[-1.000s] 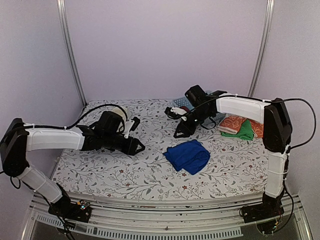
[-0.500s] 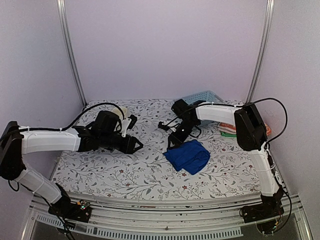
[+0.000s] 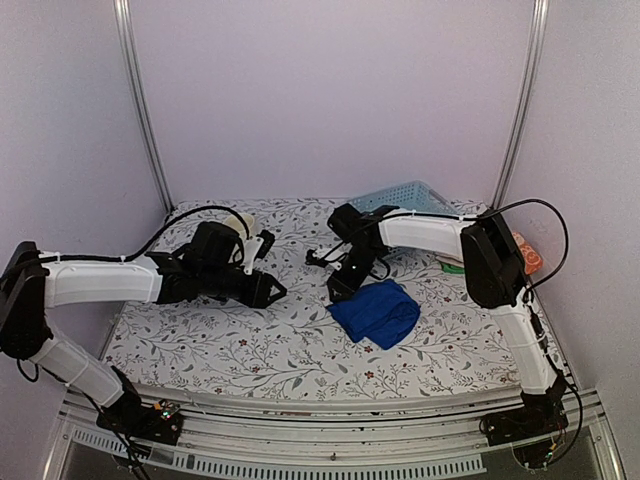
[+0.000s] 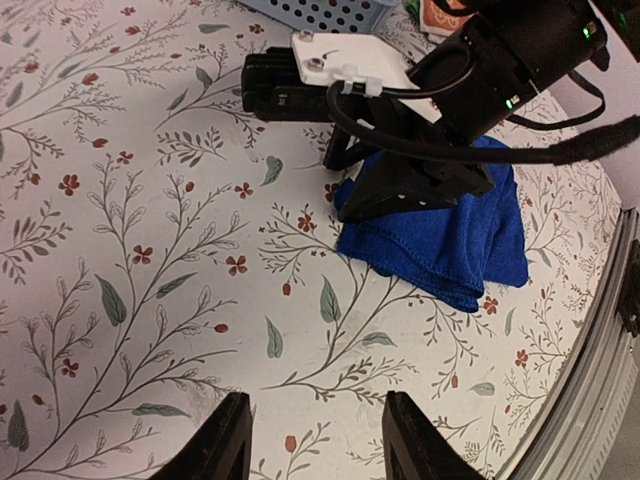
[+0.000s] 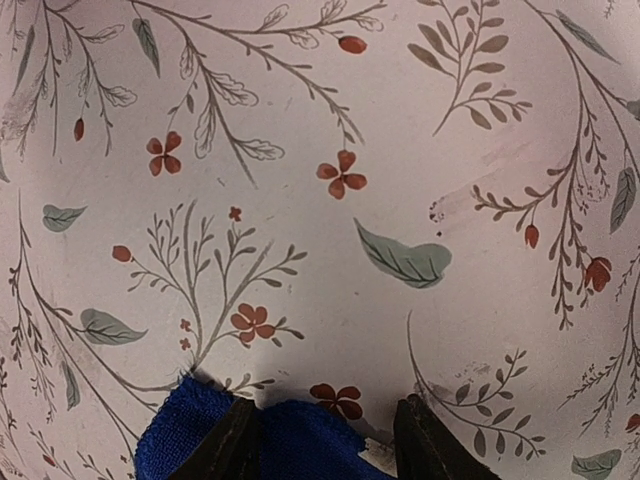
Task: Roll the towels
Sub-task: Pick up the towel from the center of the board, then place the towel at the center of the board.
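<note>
The right pincer [image 5: 330, 448] is spread, its fingers low over the desk [image 3: 200, 340] and straddling the far edge of the blue towel [image 3: 378, 312], which lies bunched in a thick heap near the middle, on the right arm's side. The left pincer [image 4: 315, 445] is also spread and holds nothing, hovering to the left, well apart from the towel

Risks, as I judge them: closing here may catch only the top fold, so the heap drags or flops open instead of rolling; a bunched cloth would roll lopsided unless spread first; fingers this low could scrape or nip the desk's patterned cover

A second ago the right pincer hung farther back, near the basket [image 3: 400, 195] and the orange towel [image 3: 527, 256]; it has since swung left and down to the blue towel. The towel has not moved, and the left arm has barely shifted
</note>
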